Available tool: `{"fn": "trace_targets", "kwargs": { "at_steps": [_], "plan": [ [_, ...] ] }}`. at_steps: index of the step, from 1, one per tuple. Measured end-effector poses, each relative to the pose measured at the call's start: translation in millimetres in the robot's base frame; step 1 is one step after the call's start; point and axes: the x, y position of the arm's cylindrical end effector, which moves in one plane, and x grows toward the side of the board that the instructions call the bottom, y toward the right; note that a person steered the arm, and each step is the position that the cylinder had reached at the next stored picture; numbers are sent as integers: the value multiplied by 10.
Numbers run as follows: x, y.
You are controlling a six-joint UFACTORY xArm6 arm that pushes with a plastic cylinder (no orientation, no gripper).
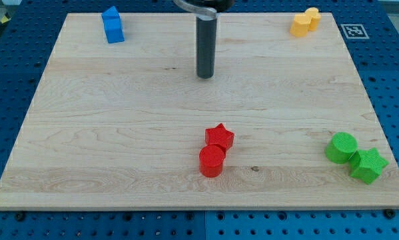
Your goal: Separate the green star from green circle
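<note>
The green star [368, 165] sits near the board's corner at the view's bottom right, touching the green circle [341, 147], which lies just at its 10 o'clock. The two form a tight pair close to the wooden board [119, 133]'s right and bottom edges.

My tip [205, 75] stands well apart from them, in the upper middle of the board; the green pair lies far off at about 4 o'clock from it. There is no hand here: the arm ends in a plain dark rod that holds nothing and cannot open or close.

To do this step well, I judge the tip should travel to the seam between the two green blocks and push only one of them. The star has little board left toward the edges, so pushing the circle toward 10 o'clock, into the free middle, looks safer. The approach should pass clear of the red star [220, 137] and red circle [212, 161], which touch each other near bottom centre, at about 6 o'clock from the tip.

Two blue blocks rest at the top left and two yellow blocks [305, 21] at the top right; their shapes are hard to make out. The arm above the rod is cut off by the view's top edge. Whether the tip actually touches the board cannot be told.
</note>
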Motion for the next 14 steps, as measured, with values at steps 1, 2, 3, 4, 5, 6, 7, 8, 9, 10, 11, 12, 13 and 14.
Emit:
{"fn": "trace_targets", "kwargs": {
  "at_steps": [1,2,3,4,5,6,7,8,9,10,11,12,13,14],
  "plan": [
    [146,-494],
    [156,-918],
    [156,-923],
    [156,-923],
    [157,-760],
    [157,-270],
    [158,391],
    [257,1163],
    [524,1993],
    [993,2610],
    [1038,2665],
    [1038,2689],
    [1129,3043],
    [1386,3394]
  ]
}}
